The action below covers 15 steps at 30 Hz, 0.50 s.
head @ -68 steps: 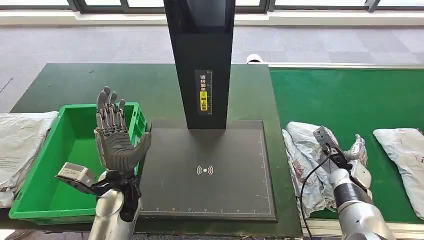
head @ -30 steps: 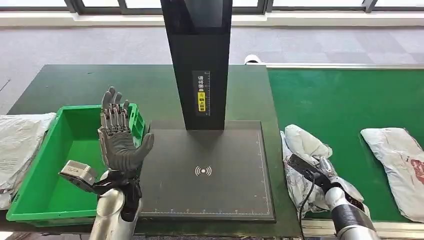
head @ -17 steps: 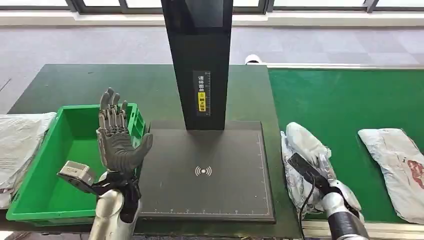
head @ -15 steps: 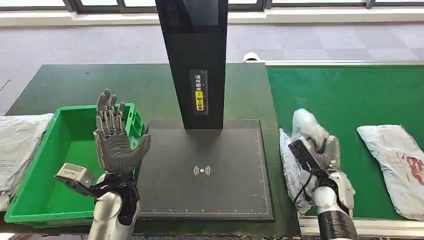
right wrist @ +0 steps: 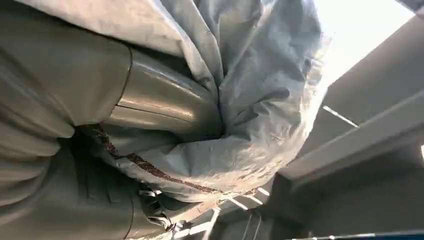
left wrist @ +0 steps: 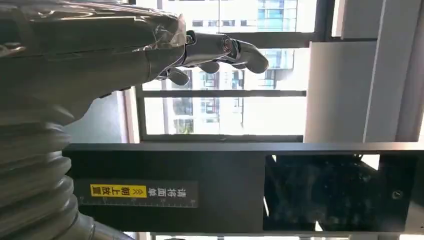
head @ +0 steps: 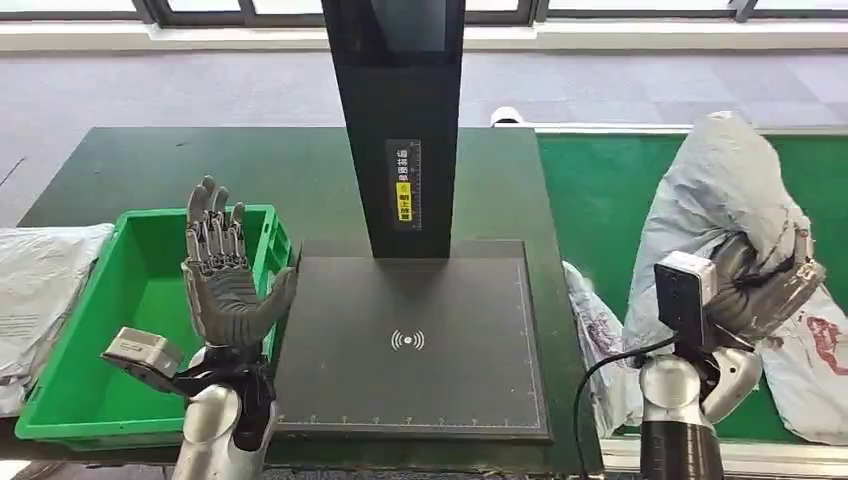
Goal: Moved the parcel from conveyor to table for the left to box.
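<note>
My right hand (head: 765, 285) grips a grey plastic parcel (head: 715, 205) and holds it up above the green conveyor (head: 600, 190). The right wrist view shows the bag's crumpled plastic (right wrist: 270, 100) bunched against the thumb (right wrist: 160, 115). My left hand (head: 225, 275) stands upright, palm forward and fingers spread, holding nothing, over the right rim of the green box (head: 75, 380). In the left wrist view the left hand (left wrist: 150, 50) shows its fingers extended. The black scanner plate (head: 420, 345) lies on the table between the two hands.
A black scanner column (head: 400, 120) rises at the back of the plate. Another grey parcel (head: 810, 370) lies on the conveyor at the right, a further one (head: 600, 340) at its left edge. Grey bags (head: 40, 280) lie left of the green box.
My right hand has closed on the parcel and lifted it well up off the conveyor, turning the wrist upward. The left hand has stayed about where it was.
</note>
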Available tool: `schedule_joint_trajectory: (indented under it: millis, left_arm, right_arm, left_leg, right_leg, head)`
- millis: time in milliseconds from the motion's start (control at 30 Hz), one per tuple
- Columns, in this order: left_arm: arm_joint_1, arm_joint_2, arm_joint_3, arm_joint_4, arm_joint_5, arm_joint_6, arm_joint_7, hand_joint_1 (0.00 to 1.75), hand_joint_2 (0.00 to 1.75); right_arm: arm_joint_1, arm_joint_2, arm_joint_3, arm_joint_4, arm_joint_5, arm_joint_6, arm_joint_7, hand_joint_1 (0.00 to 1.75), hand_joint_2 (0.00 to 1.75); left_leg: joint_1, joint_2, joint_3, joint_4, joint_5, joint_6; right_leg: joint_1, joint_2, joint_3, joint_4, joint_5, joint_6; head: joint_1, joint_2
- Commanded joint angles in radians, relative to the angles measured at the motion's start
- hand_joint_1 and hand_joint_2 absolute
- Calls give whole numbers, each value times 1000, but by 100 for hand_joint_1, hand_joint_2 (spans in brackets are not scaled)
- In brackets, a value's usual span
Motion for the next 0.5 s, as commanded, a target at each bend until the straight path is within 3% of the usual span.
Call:
schedule_joint_trajectory:
  millis: [33, 100, 200, 367, 500]
  left_arm:
    - [-20, -22, 8, 56, 0, 5, 6, 0, 175]
    - [-26, -15, 5, 70, 4, 6, -1, 0, 175]
    - [-48, -6, -9, 102, 3, -14, -20, 0, 175]
    - [-81, -1, -37, 138, 9, -18, -27, 0, 175]
    - [-78, -4, -40, 134, 18, -17, -23, 0, 175]
  right_arm:
    - [-35, 39, -17, -7, -33, -4, -10, 175, 175]
    - [-51, 3, 107, 55, -36, 114, 27, 175, 175]
    - [-123, 20, 285, 261, 17, 288, 53, 175, 175]
    - [-222, 110, 478, 624, 34, 286, 50, 175, 175]
    - [-254, 116, 516, 739, -33, 294, 28, 175, 175]
  left_leg:
    - [1, -1, 1, -1, 0, 0]
    - [1, 0, 2, -1, 0, 0]
    - [1, 6, 3, -2, 0, 0]
    - [2, 16, 6, -4, 0, -2]
    - [2, 7, 3, -3, 2, -3]
  right_leg:
    - [1, -1, 2, -1, 0, -1]
    - [1, -1, 2, -1, 0, -1]
    - [1, 6, 3, -3, 2, -1]
    - [2, 16, 2, -4, 5, -3]
    - [4, 6, 1, -2, 3, -3]
  head:
    - [0, 0]
    - [0, 0]
    - [0, 0]
    - [0, 0]
    - [0, 0]
